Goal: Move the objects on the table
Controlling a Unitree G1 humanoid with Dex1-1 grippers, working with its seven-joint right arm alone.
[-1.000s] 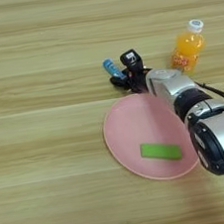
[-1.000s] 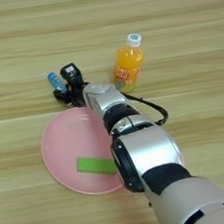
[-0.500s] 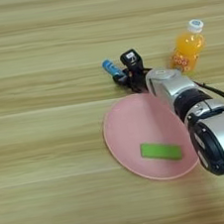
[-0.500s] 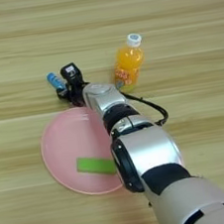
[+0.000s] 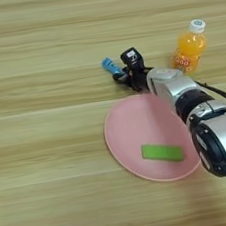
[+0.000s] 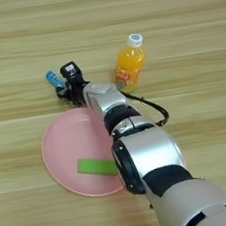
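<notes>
— While that gripper [image 5: 128,73] sits right on the blue stick [image 5: 110,66], can you tell if it has hold of it?
— Yes. The black fingers [image 5: 133,62] are down at the stick's near end, pinched on it. The stick's far tip pokes out toward ten o'clock, just lifting off the table [image 5: 43,144].
— And the rest?
— The silver forearm [image 6: 140,151] runs back from there toward five o'clock, crossing the edge of the pink plate [image 5: 126,138]. The green block [image 5: 162,152] lies flat on the plate, toward its five o'clock side. The orange bottle [image 6: 129,65] stands upright, white cap on, at about two o'clock from the gripper, apart from it.
— So how far along is it?
— Hard to say, since no goal is given. I'd guess the stick is the piece in hand now; the bottle looks untouched, and the block may already be placed.
</notes>
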